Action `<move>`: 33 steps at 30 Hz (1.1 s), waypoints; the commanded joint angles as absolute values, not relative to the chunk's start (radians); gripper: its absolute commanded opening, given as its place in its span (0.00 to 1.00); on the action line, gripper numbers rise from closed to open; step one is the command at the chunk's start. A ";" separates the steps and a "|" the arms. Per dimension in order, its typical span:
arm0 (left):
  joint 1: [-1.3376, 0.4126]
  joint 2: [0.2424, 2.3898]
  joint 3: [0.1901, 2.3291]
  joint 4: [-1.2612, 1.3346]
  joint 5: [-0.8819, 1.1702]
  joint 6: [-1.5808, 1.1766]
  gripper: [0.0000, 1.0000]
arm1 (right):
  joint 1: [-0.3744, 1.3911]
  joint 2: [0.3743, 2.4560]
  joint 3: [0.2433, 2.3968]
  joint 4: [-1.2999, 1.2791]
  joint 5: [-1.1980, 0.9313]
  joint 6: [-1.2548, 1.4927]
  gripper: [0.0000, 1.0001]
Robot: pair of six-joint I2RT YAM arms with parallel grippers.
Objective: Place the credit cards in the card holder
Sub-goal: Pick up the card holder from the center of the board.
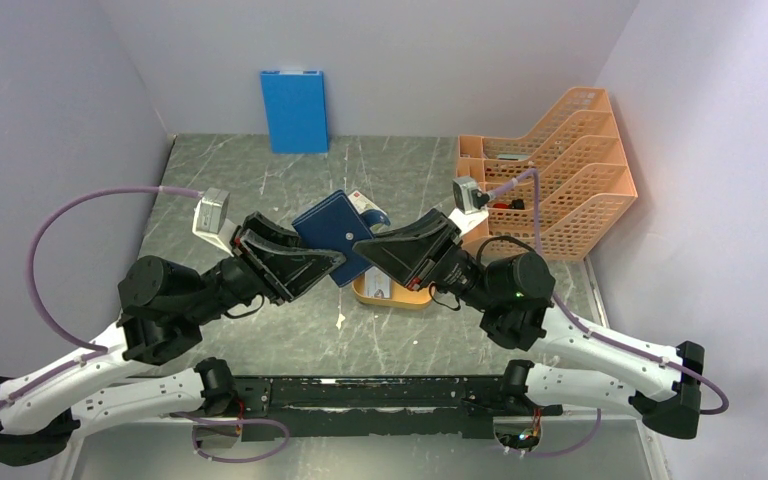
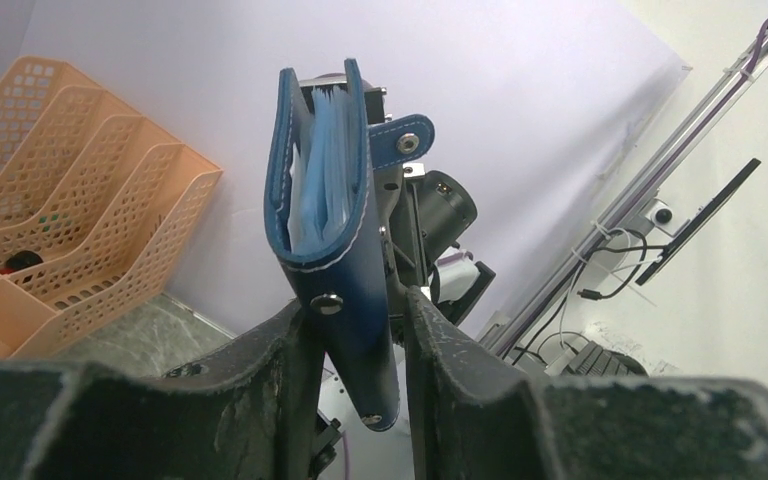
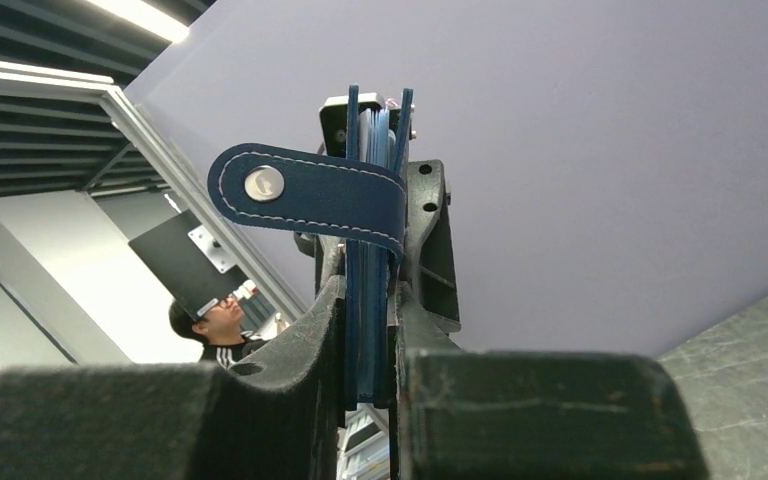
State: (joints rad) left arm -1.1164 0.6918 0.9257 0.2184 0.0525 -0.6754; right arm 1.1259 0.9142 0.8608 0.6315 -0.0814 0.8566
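Observation:
The dark navy card holder (image 1: 330, 222) hangs in the air over the table's middle, between both grippers. My right gripper (image 1: 358, 243) is shut on its lower right edge; in the right wrist view the jaws (image 3: 368, 290) press flat on both covers, under the snap tab (image 3: 305, 193). My left gripper (image 1: 338, 262) reaches its lower left edge. In the left wrist view its jaws (image 2: 355, 300) straddle the holder's lower flap (image 2: 360, 350): the left finger touches, the right shows a small gap. Pale sleeves or cards (image 2: 318, 170) fill the fold. A pale card-like piece (image 1: 378, 287) lies below.
An orange oval tray (image 1: 400, 299) sits under the right gripper. A cream box with a red mark (image 1: 365, 205) peeks out behind the holder. An orange mesh file rack (image 1: 550, 180) stands at the back right, and a bright blue upright folder (image 1: 294, 110) leans on the back wall.

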 commanded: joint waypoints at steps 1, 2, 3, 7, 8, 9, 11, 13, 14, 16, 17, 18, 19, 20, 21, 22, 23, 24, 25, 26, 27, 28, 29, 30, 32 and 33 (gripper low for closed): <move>-1.115 0.677 0.923 0.264 0.026 -0.683 0.40 | 1.126 0.905 0.848 0.675 -0.071 0.862 0.00; -1.116 0.677 0.921 0.265 0.023 -0.684 0.39 | 1.126 0.905 0.850 0.674 -0.069 0.862 0.00; -1.116 0.675 0.919 0.269 0.021 -0.687 0.37 | 1.125 0.906 0.851 0.672 -0.071 0.860 0.00; -1.116 0.678 0.913 0.285 0.034 -0.686 0.17 | 1.126 0.910 0.852 0.669 -0.075 0.857 0.00; -1.116 0.679 0.915 0.282 0.037 -0.683 0.09 | 1.125 0.908 0.851 0.669 -0.074 0.857 0.00; -1.116 0.681 0.917 0.275 0.035 -0.683 0.05 | 1.125 0.906 0.850 0.665 -0.072 0.856 0.00; -1.116 0.678 0.917 0.258 0.023 -0.680 0.05 | 1.125 0.903 0.850 0.654 -0.073 0.854 0.00; -1.116 0.668 0.915 0.222 0.003 -0.677 0.05 | 1.125 0.901 0.876 0.584 -0.082 0.833 0.00; -1.116 0.662 0.921 0.187 -0.024 -0.676 0.05 | 1.126 0.896 0.892 0.523 -0.090 0.821 0.01; -1.116 0.653 0.946 0.089 -0.075 -0.668 0.05 | 1.126 0.875 0.935 0.391 -0.097 0.780 0.29; -1.117 0.649 0.965 0.026 -0.108 -0.662 0.05 | 1.126 0.860 0.948 0.329 -0.091 0.753 0.45; -1.115 0.645 0.983 -0.044 -0.139 -0.658 0.05 | 1.126 0.845 0.962 0.254 -0.081 0.741 0.56; -1.116 0.641 1.002 -0.107 -0.171 -0.655 0.05 | 1.126 0.829 0.980 0.178 -0.071 0.715 0.64; -1.117 0.637 1.018 -0.162 -0.199 -0.650 0.05 | 1.124 0.816 0.999 0.104 -0.065 0.680 0.68; -1.116 0.631 1.030 -0.215 -0.230 -0.648 0.05 | 1.126 0.807 1.018 0.030 -0.063 0.654 0.69; -1.115 0.622 1.039 -0.253 -0.242 -0.642 0.05 | 1.125 0.801 1.039 -0.041 -0.058 0.629 0.69; -1.116 0.615 1.046 -0.287 -0.248 -0.640 0.05 | 1.126 0.796 1.056 -0.110 -0.046 0.612 0.69; -1.116 0.608 1.052 -0.320 -0.253 -0.641 0.05 | 1.126 0.793 1.072 -0.168 -0.023 0.598 0.69; -1.116 0.604 1.058 -0.345 -0.254 -0.641 0.05 | 1.126 0.785 1.085 -0.216 -0.005 0.589 0.69; -1.116 0.600 1.061 -0.367 -0.249 -0.640 0.05 | 1.126 0.780 1.093 -0.264 0.045 0.583 0.69; -1.115 0.599 1.065 -0.381 -0.242 -0.637 0.05 | 1.126 0.776 1.101 -0.283 0.070 0.573 0.69; -1.116 0.599 1.069 -0.396 -0.233 -0.635 0.05 | 1.125 0.775 1.113 -0.307 0.094 0.559 0.69; -1.116 0.604 1.078 -0.415 -0.226 -0.634 0.05 | 1.126 0.783 1.136 -0.335 0.120 0.547 0.69; -1.117 0.610 1.091 -0.439 -0.220 -0.632 0.05 | 1.126 0.793 1.159 -0.357 0.144 0.535 0.69; -1.117 0.627 1.108 -0.468 -0.202 -0.627 0.05 | 1.126 0.812 1.203 -0.380 0.174 0.521 0.64; -1.116 0.636 1.118 -0.482 -0.197 -0.626 0.05 | 1.126 0.819 1.215 -0.380 0.182 0.514 0.59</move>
State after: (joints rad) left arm -1.1168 0.6109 1.0626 -0.3866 -0.2058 -0.6529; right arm 1.1259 0.7967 1.1481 -0.2638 0.0841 0.5785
